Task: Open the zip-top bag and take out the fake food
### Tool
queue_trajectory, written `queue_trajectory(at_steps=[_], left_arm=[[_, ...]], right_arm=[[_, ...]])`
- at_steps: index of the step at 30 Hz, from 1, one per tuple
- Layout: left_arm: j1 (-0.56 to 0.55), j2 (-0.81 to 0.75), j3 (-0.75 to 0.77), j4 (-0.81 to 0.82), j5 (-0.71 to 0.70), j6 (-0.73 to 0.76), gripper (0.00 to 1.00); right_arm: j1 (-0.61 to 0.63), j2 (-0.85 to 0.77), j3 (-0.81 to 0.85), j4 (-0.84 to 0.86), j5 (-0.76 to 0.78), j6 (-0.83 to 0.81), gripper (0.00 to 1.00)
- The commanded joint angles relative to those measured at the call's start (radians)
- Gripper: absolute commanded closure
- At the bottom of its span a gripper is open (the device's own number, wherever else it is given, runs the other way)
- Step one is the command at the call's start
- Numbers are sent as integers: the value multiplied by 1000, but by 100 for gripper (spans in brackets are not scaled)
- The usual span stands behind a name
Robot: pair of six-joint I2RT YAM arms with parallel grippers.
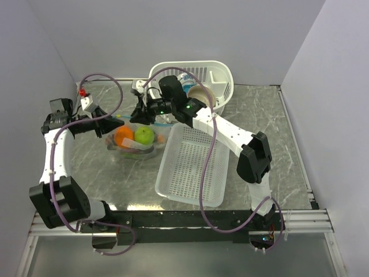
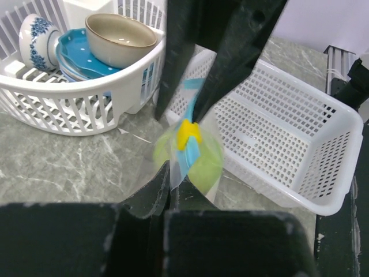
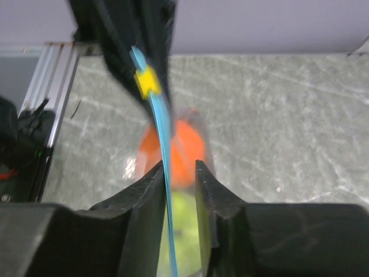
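Broadly: grey marbled table (image 1: pixel 271 121) under everything. Right of centre on it, white flat mesh tray (image 1: pixel 190 167). Behind that, at the far edge, white slatted plastic dish rack (image 1: pixel 222 75) w/ tan ceramic bowl (image 2: pixel 121 37), teal-blue dotted plate (image 2: pixel 72 55) & blue-and-white patterned cup (image 2: pixel 33 34) inside. Just beside the tray's left rim, betw. the two arms, small clear crinkly zip-top bag (image 1: pixel 138 149), bottom on the table, top edge held up. Left gripper (image 2: pixel 172 183) reaching in from the left, jaws narrowed right down & clamped on the bag's top edge, one finger against each face of the plastic. Right gripper (image 3: pixel 180 173) reaching in from the right, approx. opposite the left one, jaws slightly parted around the same edge. Inside the bag, side by side & touching, the fake food: orange plastic ball (image 1: pixel 123 137) on the left, green round plastic fruit (image 1: pixel 145 135) on the right, nearer the tray. Any further pieces in there: yes, a small orange one just right of the green fruit. Along the bag's top edge, teal-blue zip strip (image 3: pixel 165 124), stretched straight betw. the two grippers. On the strip, small yellow slider (image 3: pixel 147 81), betw. the two grippers. Bag mouth sealed or parted: not clear, both wrist views blurred there.
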Motion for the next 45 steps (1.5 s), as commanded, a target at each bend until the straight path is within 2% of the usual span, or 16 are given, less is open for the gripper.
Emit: queue_trajectory(at_steps=[1,4,8,12,18,24,34,40,45], left_arm=[[-6,-47,-32,74,238,-67,99],[-7,-53,-38,70,240,-75,99],[-7,-48,-41,77,238,-83,99],[-9,-48,-49,77,238,-83,99],[-10,-56,-52,76,238,-89,99],[-10,-56,-55,74,238,-89,99],[-9,-67,-70,33,238,-64,99],[-10,-91,-107,10,237,-66,99],[-1,-94,-84,23,237,-90,99]], right_arm=[[21,-39,56,120,69,-4,63],[50,-15,107,61,90,-70,62],[87,-21,91,23,110,-127,61],[113,-45,27,54,107,-142,59],[118,-16,68,15,78,-155,59],[116,-18,74,3,66,-158,67],[110,-18,62,55,90,-139,90],[73,-59,-34,207,90,-60,94],[35,-76,-85,190,49,-43,94]])
